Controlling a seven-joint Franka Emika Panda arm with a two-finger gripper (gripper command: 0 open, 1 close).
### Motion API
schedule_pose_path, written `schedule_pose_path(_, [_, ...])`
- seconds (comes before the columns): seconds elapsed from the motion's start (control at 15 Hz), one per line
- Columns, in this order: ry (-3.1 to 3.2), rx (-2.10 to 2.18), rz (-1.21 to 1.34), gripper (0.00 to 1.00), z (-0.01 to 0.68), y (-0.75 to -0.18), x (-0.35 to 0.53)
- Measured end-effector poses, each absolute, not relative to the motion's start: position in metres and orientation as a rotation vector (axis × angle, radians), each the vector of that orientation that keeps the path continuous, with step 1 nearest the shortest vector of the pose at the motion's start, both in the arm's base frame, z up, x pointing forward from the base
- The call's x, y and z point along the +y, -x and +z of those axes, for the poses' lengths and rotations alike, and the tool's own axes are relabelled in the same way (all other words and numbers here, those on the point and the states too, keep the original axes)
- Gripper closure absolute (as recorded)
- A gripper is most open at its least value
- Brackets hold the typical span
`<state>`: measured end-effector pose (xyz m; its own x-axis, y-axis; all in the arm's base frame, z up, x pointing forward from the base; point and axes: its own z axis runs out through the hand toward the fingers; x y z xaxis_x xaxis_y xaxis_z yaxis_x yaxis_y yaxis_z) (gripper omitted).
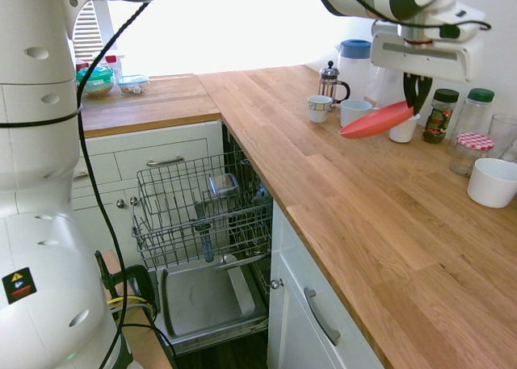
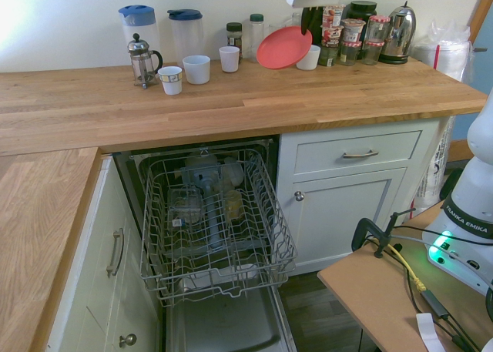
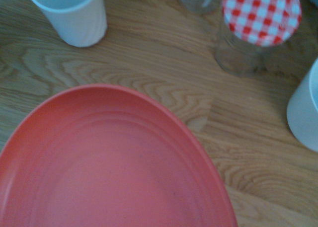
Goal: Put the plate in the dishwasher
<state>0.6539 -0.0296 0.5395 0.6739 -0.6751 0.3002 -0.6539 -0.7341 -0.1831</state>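
Jaws closed on the plate's (image 1: 376, 120) rim; plate tilted, lifted clear of the bench (image 1: 355, 199), above the mugs. Dishwasher (image 2: 212, 221) open below bench, rack out. Jar labels unreadable.

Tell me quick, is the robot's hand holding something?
Gripper: shut on the plate, lifted tilted above the counter.

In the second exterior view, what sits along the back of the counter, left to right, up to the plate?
French press → small white cup → white mug → white cup → plate, held tilted by the gripper.
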Motion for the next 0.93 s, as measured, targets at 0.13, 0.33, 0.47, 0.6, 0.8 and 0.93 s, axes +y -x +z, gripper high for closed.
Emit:
schedule_pose_path(0.13, [2.925,1.007,-0.635,1.0,0.559,-0.661,0.021])
schedule_pose_path(0.33, [3.059,0.828,-0.75,1.0,0.575,-0.666,0.101])
schedule_pose_path(0.47, [3.141,0.7,-0.796,1.0,0.578,-0.658,0.158])
schedule_pose_path(0.6, [3.205,0.56,-0.828,1.0,0.574,-0.642,0.211])
schedule_pose_path(0.8, [3.273,0.346,-0.849,1.0,0.563,-0.612,0.28])
schedule_pose_path(0.93, [3.314,0.21,-0.852,1.0,0.547,-0.589,0.312])
